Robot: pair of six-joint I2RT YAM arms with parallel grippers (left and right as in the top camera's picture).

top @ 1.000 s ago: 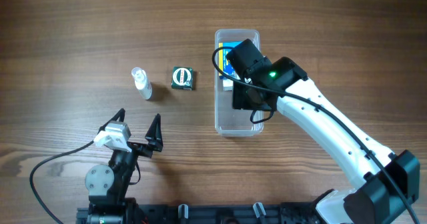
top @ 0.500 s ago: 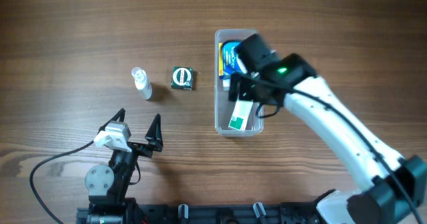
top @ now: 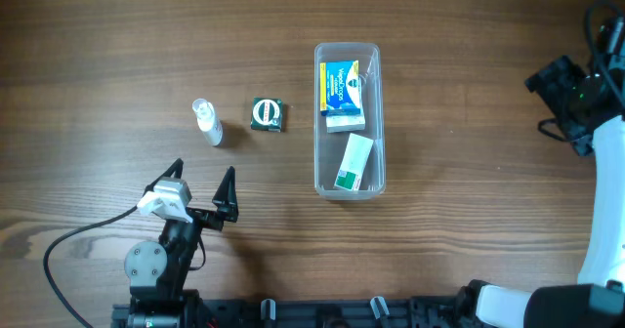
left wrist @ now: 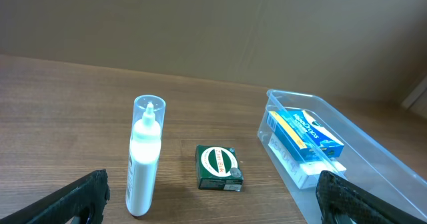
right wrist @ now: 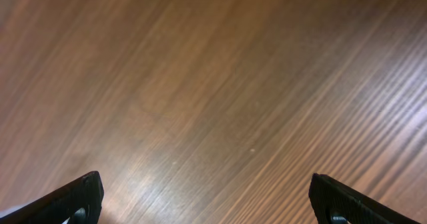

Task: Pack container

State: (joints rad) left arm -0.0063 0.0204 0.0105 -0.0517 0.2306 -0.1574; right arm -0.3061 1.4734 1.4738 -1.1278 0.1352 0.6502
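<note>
The container (top: 318,123) is a long clear tub in the middle of the table. In it lie a blue and yellow box (top: 341,87), a white box (top: 346,122) and a white and green box (top: 354,162). Left of it lie a small green box (top: 268,114) and a small white bottle (top: 207,122). My left gripper (top: 203,177) stands open near the front left, facing the bottle (left wrist: 144,157), the green box (left wrist: 219,167) and the container (left wrist: 373,157). My right gripper (top: 552,103) is at the far right edge, open (right wrist: 207,197) over bare wood.
The table (top: 117,45) is dark wood grain. The left arm's base (top: 151,265) and its cable sit at the front edge. The right arm's white link (top: 605,211) runs down the right side.
My right gripper opened, left the white and green box in the container's near end, and swung away to the far right. The left arm has not moved.
</note>
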